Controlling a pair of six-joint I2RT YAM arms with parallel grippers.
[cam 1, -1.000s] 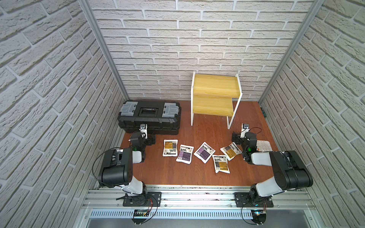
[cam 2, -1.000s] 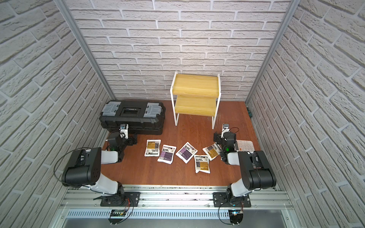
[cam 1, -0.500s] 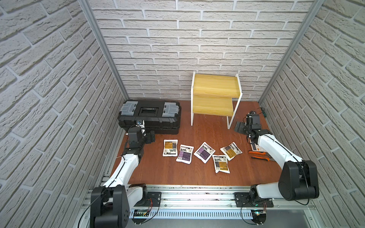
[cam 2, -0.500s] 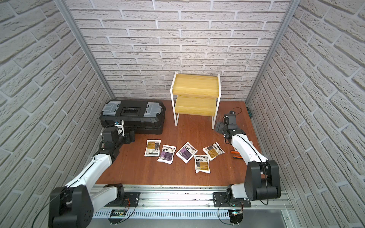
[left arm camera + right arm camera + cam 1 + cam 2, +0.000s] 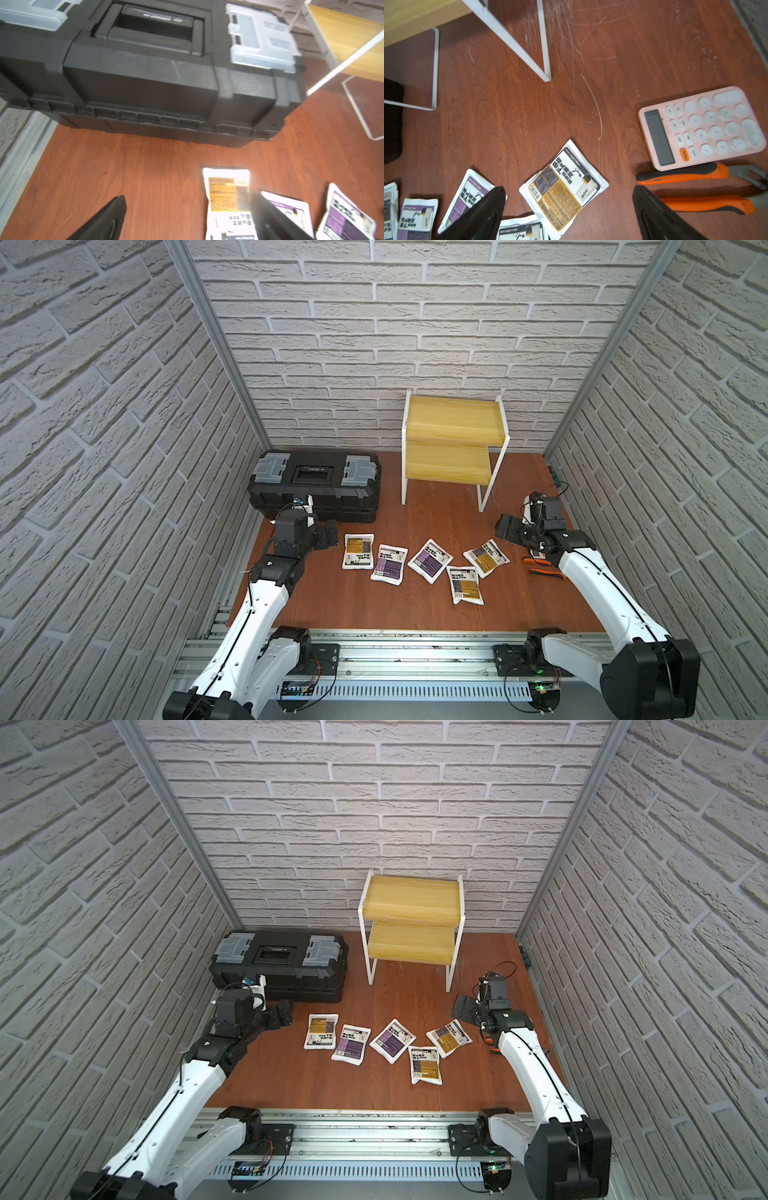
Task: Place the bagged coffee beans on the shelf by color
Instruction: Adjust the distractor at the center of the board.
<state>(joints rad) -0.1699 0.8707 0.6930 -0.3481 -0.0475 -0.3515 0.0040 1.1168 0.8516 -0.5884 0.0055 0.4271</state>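
Five bagged coffee beans lie flat in a loose row on the table: a yellow one [image 5: 358, 551], two purple ones [image 5: 389, 564] [image 5: 429, 560] and two more yellow ones [image 5: 465, 584] [image 5: 486, 558]. The two-tier shelf [image 5: 453, 448] stands bare at the back. My left gripper [image 5: 330, 533] hovers open just left of the row, with the leftmost yellow bag [image 5: 226, 199] near one finger. My right gripper [image 5: 509, 529] hangs open above the rightmost yellow bag [image 5: 564, 187]. Neither holds anything.
A black toolbox [image 5: 313, 485] sits at the back left, close behind my left gripper. A pink calculator [image 5: 704, 126] and orange-handled pliers [image 5: 685, 174] lie right of the bags, by the right wall. A shelf leg [image 5: 544, 52] stands near the right gripper.
Both arms have unfolded from their tucked rest and reached out over the table. The left gripper has swung toward the row of bags; the right has risen near the rightmost yellow bag.
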